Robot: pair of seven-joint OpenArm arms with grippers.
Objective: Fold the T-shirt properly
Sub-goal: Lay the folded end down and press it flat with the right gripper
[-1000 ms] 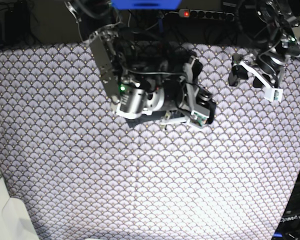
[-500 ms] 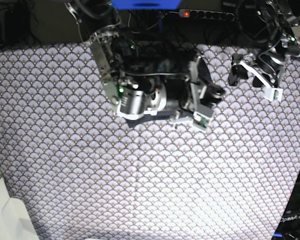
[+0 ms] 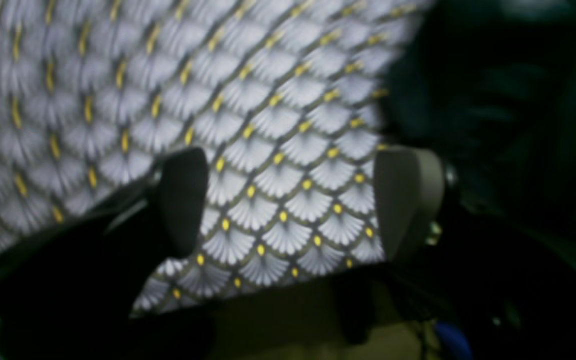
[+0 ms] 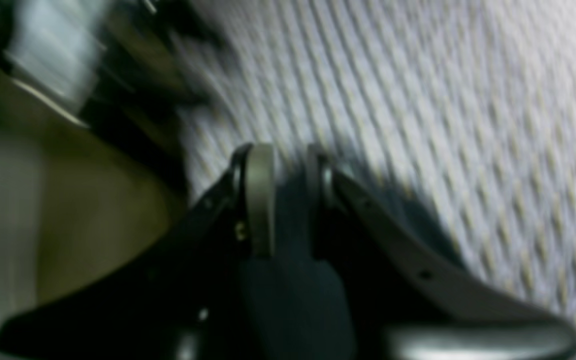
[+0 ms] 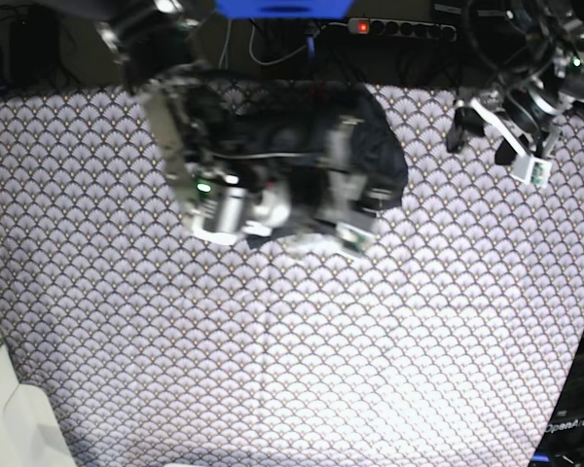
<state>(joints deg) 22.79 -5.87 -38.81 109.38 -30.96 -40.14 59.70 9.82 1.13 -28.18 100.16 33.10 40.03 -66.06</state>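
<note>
Scalloped tablecloth (image 5: 273,370) under bunched T-shirt (image 5: 375,156); left tool (image 3: 293,205) spread, right tool's (image 4: 288,200) state unclear.

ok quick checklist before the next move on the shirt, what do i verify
1. Left gripper open, nothing between its fingers: ok.
2. Left gripper apart from the T-shirt, over bare tablecloth: ok.
3. Right gripper jaws narrow, dark fabric between them: looks held, blurred, cannot tell.
4. T-shirt lying flat: not ok, bunched near the far edge.
5. Right arm steady: not ok, motion blur.
</note>
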